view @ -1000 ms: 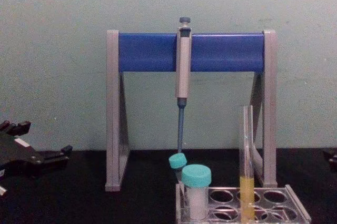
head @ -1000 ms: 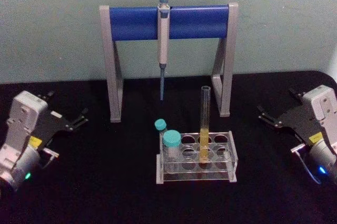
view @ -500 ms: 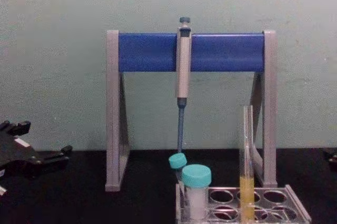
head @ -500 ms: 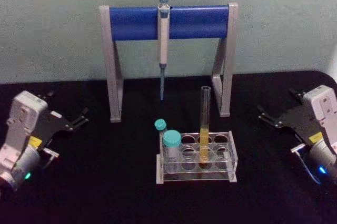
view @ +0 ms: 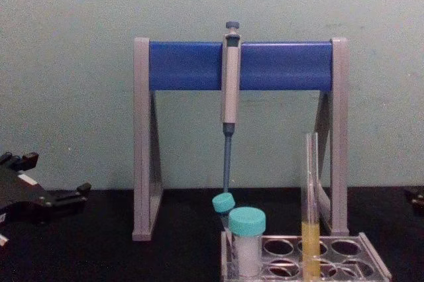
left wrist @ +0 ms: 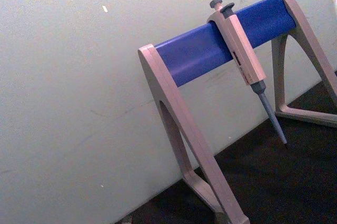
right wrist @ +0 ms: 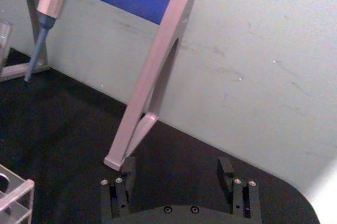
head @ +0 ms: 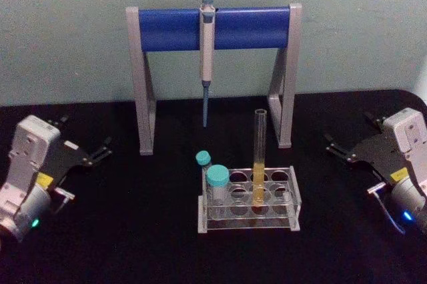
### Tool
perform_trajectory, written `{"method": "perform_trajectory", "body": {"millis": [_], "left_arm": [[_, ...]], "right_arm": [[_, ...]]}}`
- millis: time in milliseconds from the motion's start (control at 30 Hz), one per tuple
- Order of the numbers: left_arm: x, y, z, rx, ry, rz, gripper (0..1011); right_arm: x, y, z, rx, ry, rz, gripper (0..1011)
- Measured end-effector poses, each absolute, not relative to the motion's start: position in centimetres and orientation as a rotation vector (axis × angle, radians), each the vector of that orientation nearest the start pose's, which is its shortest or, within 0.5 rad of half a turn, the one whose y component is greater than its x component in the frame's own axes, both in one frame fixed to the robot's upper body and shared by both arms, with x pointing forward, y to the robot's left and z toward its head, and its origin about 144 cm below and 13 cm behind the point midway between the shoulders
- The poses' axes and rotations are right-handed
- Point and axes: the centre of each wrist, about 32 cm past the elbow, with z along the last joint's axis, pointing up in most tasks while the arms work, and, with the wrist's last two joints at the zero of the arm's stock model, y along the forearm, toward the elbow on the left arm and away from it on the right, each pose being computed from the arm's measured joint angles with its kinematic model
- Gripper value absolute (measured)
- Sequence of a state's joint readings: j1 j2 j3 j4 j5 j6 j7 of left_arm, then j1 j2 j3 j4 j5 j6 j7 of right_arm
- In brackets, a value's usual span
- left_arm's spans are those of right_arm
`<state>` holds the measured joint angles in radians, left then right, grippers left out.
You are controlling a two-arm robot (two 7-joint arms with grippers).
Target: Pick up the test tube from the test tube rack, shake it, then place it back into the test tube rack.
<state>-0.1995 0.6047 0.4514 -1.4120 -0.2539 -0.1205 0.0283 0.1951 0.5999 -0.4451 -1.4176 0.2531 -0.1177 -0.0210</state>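
The test tube [head: 259, 154] is tall, thin clear glass, open at the top, with yellow liquid in its lower third. It stands upright in a hole of the clear rack [head: 248, 224] at the middle of the black table [head: 133, 231], just right of two teal-capped vials [head: 217, 181]. The left gripper [head: 83, 136] sits well to the left and the right gripper [head: 350, 132] well to the right, both spread wide and holding nothing.

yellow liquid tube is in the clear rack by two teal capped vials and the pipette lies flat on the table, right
No: the pipette hangs upright on the pipette stand, as the head view shows. The test tube does stand in the test tube rack by the vials.
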Motion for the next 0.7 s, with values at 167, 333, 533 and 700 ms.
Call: {"method": "perform_trajectory", "body": {"millis": [167,333,533,700], "left_arm": [[48.9,31.0,114.0,0.304,-0.285,1.248,1009],[48.9,31.0,114.0,0.304,-0.285,1.248,1010],[48.9,31.0,114.0,0.304,-0.285,1.248,1010],[48.9,31.0,114.0,0.304,-0.285,1.248,1010]], "right_arm": [[48.6,-30.3,114.3,-0.282,-0.263,-1.221,1000],[48.3,-29.7,114.6,-0.252,-0.231,-1.187,1000],[47.8,-28.9,114.9,-0.206,-0.170,-1.124,1000],[47.5,-28.5,115.1,-0.178,-0.109,-1.073,1000]]}}
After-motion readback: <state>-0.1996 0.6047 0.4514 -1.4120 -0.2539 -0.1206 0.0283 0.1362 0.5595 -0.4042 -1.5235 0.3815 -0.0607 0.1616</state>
